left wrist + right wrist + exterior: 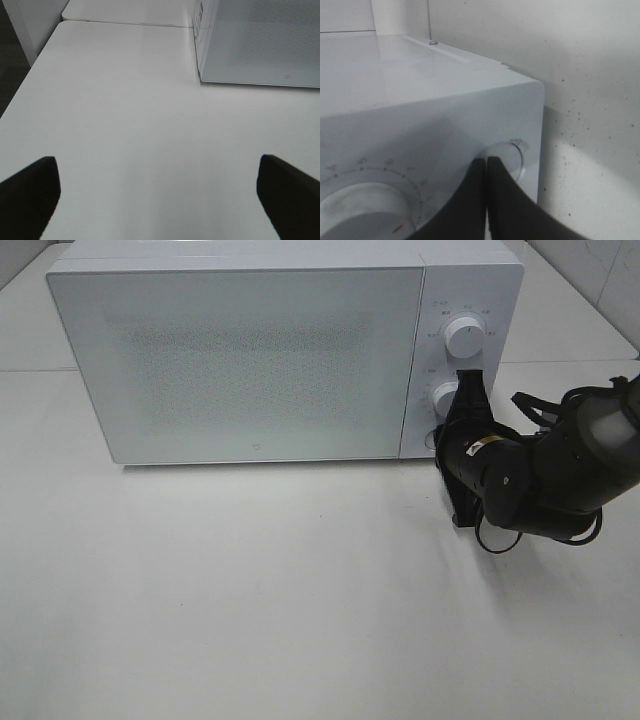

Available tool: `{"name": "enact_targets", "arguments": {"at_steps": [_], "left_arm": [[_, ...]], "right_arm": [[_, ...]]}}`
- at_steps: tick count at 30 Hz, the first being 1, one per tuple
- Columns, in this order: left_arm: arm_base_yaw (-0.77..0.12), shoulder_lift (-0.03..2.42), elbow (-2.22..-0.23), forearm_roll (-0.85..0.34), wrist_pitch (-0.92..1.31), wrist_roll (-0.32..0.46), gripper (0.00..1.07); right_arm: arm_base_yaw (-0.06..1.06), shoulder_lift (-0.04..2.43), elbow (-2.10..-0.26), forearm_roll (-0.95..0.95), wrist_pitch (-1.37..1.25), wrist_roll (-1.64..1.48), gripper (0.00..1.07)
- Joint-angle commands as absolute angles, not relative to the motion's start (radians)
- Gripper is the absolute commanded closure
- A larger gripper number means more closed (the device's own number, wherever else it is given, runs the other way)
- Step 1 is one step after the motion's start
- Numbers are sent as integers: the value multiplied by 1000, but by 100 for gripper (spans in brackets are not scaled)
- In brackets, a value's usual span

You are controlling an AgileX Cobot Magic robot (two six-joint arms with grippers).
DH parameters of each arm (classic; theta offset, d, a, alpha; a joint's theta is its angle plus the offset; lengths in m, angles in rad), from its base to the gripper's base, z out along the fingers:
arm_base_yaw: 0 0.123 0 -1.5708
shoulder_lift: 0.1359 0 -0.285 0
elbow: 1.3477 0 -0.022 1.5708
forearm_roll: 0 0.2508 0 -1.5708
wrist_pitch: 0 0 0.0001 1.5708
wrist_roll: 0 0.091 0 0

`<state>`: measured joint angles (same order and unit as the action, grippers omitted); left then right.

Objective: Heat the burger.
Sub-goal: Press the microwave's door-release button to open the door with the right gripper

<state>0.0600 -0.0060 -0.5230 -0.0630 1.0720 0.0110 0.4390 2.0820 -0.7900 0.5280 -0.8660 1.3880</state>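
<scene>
The burger is out of view. The white microwave (240,360) stands at the back of the table with its door closed. My right gripper (468,380) is shut with nothing in it, its tips against the control panel by the lower knob (446,396). In the right wrist view the closed fingertips (486,165) rest on a round white control (507,157), beside a marked dial (365,210). My left gripper (160,200) is open over bare table, left of the microwave's front corner (200,75). It holds nothing.
An upper knob (464,337) sits above the right gripper on the panel. The white table (250,590) stretches in front of the microwave. Its left edge (20,95) drops to dark floor.
</scene>
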Motion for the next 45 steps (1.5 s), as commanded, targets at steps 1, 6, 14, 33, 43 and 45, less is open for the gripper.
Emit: {"name": "enact_targets", "arguments": {"at_steps": [1,6,14,33,43,45], "left_arm": [[64,-20,-521,-67,1065,11,6],[64,-20,-521,-67,1065,11,6],[64,-20,-521,-67,1065,11,6],[64,-20,-521,-66,1065,11,6],[64,-20,-521,-66,1065,11,6],[64,-20,-521,-66,1065,11,6]], "right_arm": [[433,2074,-832,526,-995,1414,107],[433,2074,-836,541,-1046,1422,107],[433,2078,-857,572,-1168,1434,107],[433,2152,-941,571,-1299,1421,107],[433,2152,-940,567,-1290,1420,107],[433,2152,-940,561,-1288,1420,107]]}}
